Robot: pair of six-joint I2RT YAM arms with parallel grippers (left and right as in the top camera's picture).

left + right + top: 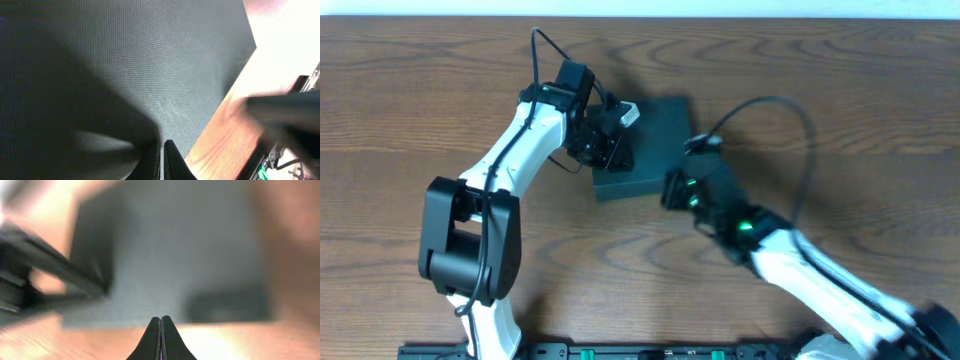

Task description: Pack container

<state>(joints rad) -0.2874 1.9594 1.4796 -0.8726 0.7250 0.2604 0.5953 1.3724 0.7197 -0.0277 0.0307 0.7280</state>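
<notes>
The container [660, 130] is a dark teal-black, shallow square box lying closed on the wooden table. My left gripper [612, 155] is over its left part. In the left wrist view the shut jaws [161, 144] point down at the matte lid [150, 60] with nothing between them. My right gripper [672, 188] is at the box's front right corner. In the right wrist view its shut jaws [161, 318] stand just short of the box's near edge [165, 255], holding nothing.
Bare wood-grain table [840, 80] surrounds the box on all sides. The right arm [285, 107] shows as a dark blur beside the box in the left wrist view. The left arm [45, 265] crosses the left of the right wrist view.
</notes>
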